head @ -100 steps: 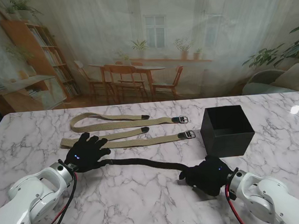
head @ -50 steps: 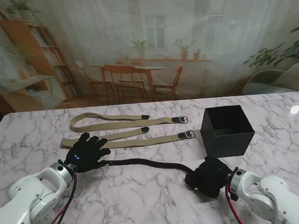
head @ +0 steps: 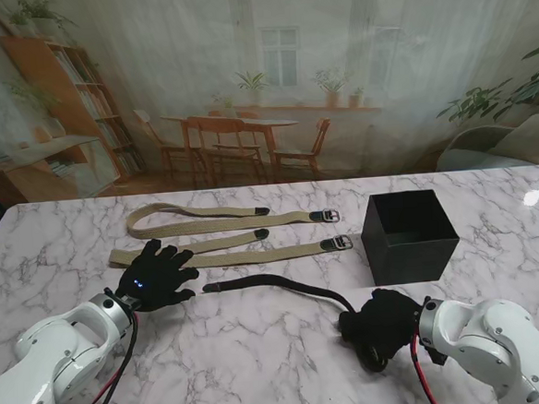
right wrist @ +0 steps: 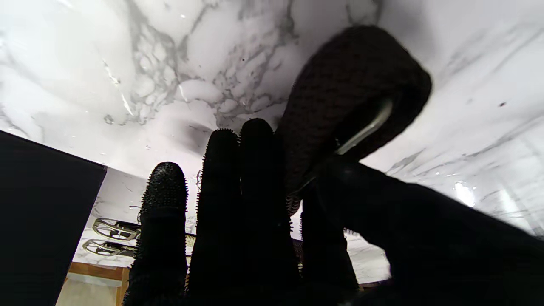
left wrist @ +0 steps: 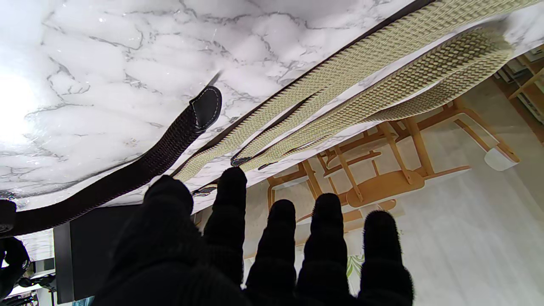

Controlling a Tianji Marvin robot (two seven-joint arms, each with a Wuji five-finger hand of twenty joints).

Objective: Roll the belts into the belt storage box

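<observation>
Since the earlier frames, the long black woven belt (head: 275,285) has been drawn toward the right side of the white marble table (head: 263,369); its leather-tipped free end (left wrist: 207,106), formerly under the left hand (head: 154,277), now lies just clear of that hand's fingertips. The black-gloved left hand is seen held above the table, fingers spread and released, with nothing gripped, its fingers partly over the nearer of two beige woven belts (head: 227,256). The farther beige belt (head: 220,219) is laid doubled, parallel behind it; both metal buckles point toward the open black square storage box (head: 409,237), which stands upright at the right, apart from all the belts. The black-gloved right hand (head: 378,326) is loosening around the buckle end of the black belt, which in the right wrist view is seen curled into a partial coil (right wrist: 357,85) around the thumb, a metal buckle bar showing. The box is still without a belt inside.
</observation>
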